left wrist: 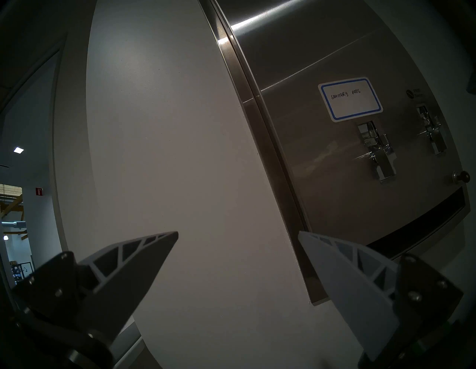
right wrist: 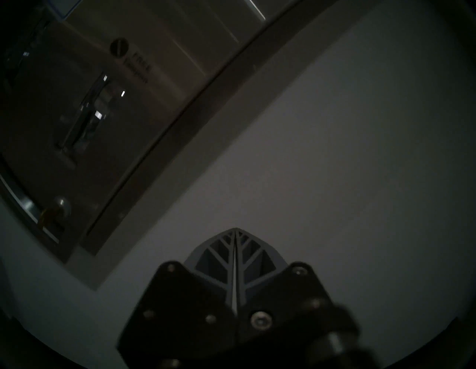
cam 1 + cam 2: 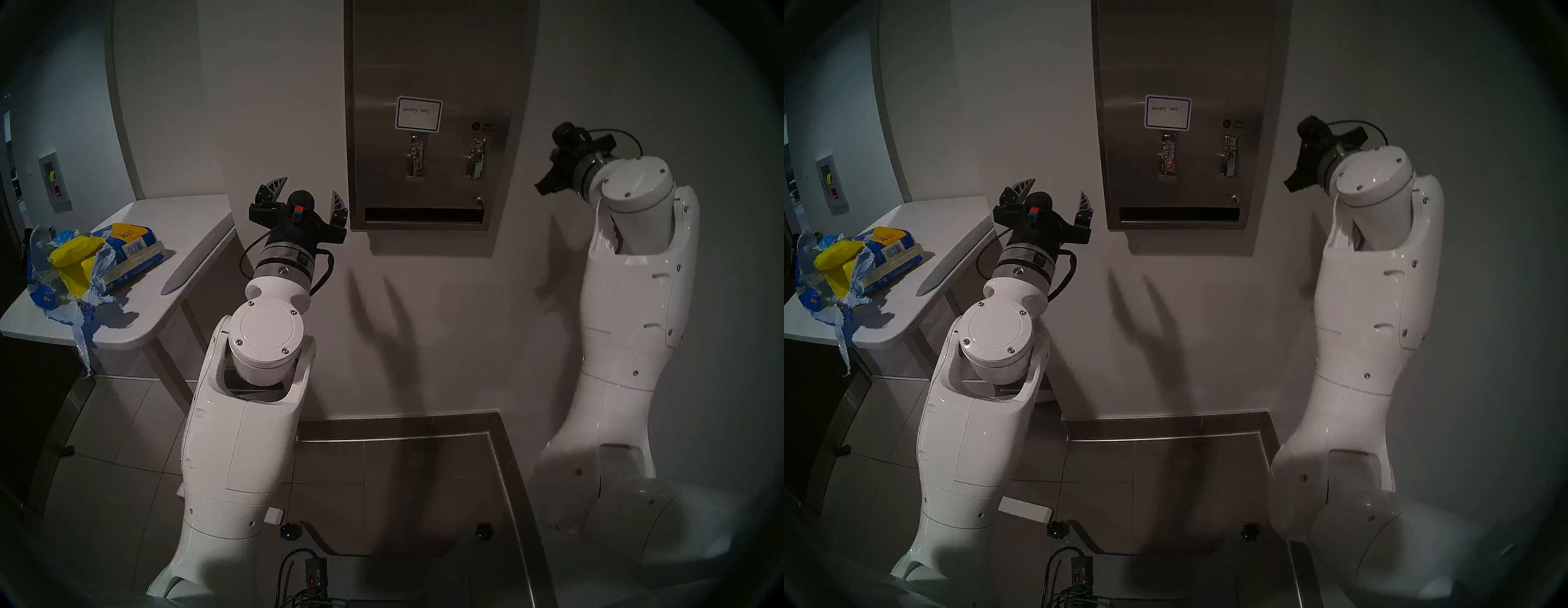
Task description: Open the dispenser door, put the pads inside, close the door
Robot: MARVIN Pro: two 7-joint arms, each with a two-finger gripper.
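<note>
Flanking shut dispenser door (image 3: 428, 76), end effectors clear

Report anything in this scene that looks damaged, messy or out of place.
The blue-and-yellow plastic bag on the white table is torn open, with ragged strips hanging over the table's front edge. The dispenser door sits flush and closed; nothing else stands out.

Dim room throughout; fisheye bending and dark corners. Arm shadows streak the wall (image 3: 382, 322). Glare stripes the dispenser door (image 1: 257, 18). Right wrist view blurred, darkest.
</note>
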